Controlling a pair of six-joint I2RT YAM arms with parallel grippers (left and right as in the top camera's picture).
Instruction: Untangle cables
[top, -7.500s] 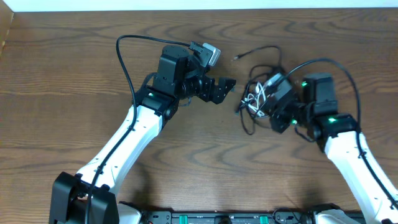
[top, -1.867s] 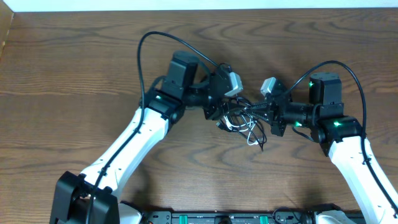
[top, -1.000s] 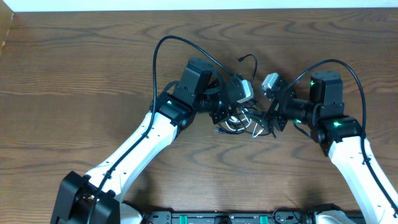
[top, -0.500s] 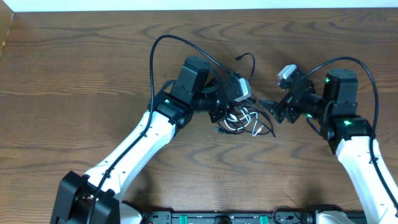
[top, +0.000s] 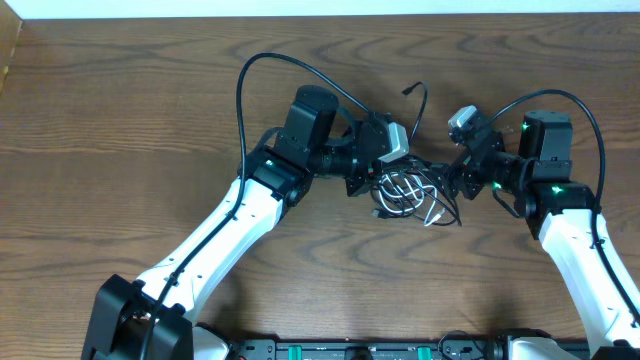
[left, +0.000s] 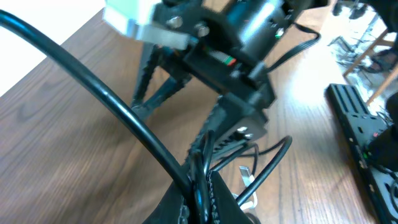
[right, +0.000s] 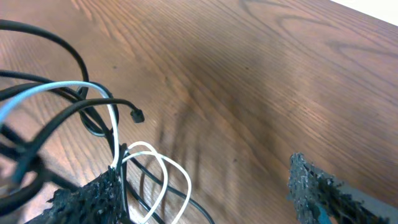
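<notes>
- The thin black and white cables (top: 405, 192) are bunched right of the middle of the brown wooden table (top: 120, 110), between my two grippers.
- My left gripper (top: 368, 182) is at their left edge and my right gripper (top: 452, 183) at their right.
- One loose cable end (top: 407, 91) reaches toward the far side.

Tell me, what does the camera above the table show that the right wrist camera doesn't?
Only the overhead view shows both arms and the left hand at the edge of the cables. Only the right wrist view shows the right hand with its fingers wide apart, a white loop beside one. Both show the tangle, black cords and one white, held above the wooden table.
</notes>
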